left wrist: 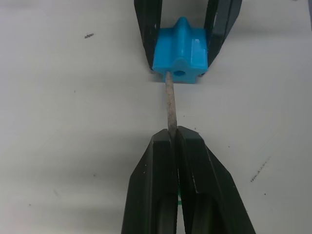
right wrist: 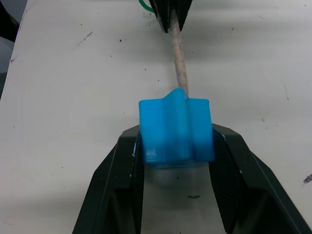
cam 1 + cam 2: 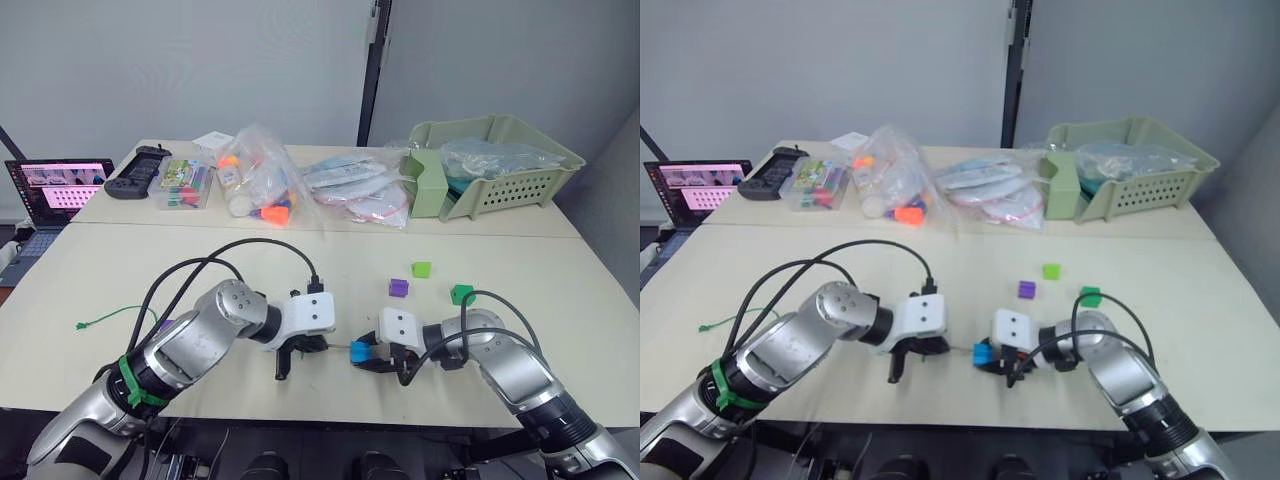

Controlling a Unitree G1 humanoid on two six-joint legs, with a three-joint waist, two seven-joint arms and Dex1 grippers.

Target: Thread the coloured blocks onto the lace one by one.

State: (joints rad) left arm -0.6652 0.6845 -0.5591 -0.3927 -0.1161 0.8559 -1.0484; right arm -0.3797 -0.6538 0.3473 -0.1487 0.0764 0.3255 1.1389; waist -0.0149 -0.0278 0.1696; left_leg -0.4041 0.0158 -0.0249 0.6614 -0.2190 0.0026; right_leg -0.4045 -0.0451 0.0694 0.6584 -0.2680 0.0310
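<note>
We are at the insertion step: left gripper [image 1: 173,139], fingers pinched together on the lace's pale tip [image 1: 170,100], meets the blue block [image 1: 179,51], clamped in the right gripper [image 2: 176,146], lower centre. Tip sits beside the hole [image 1: 179,73]; next needs realignment, then a push.

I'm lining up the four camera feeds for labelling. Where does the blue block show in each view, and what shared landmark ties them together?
Left eye view: blue block near the table's front edge, in the right gripper.
Right eye view: low centre, same grip.
Left wrist view: at the top, between two black fingers.
Right wrist view: centre.
Shared landmark: the lace's pale tip, reaching the block from the left gripper.
</note>
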